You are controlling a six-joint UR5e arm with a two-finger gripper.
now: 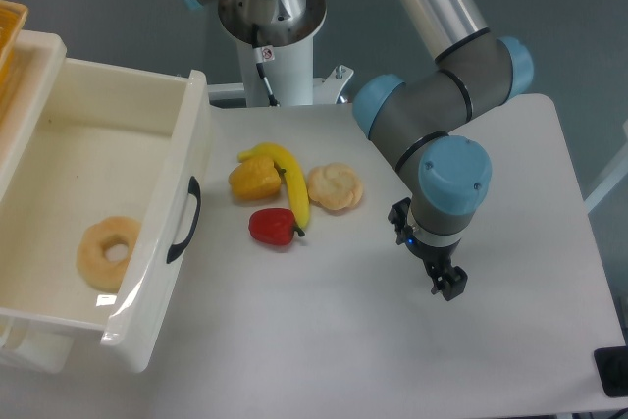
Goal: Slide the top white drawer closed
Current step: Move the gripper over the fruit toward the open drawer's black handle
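Top white drawer [147,233] open; gripper [444,282] well apart.

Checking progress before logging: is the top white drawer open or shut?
Open. The top white drawer is pulled out, its inside exposed, with a doughnut lying in it.

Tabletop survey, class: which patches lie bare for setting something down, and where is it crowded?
Bare: the table in front of the fruit, from the top white drawer to the pincer; also right of the pincer. Crowded: banana, red fruit and biscuit cluster at centre.
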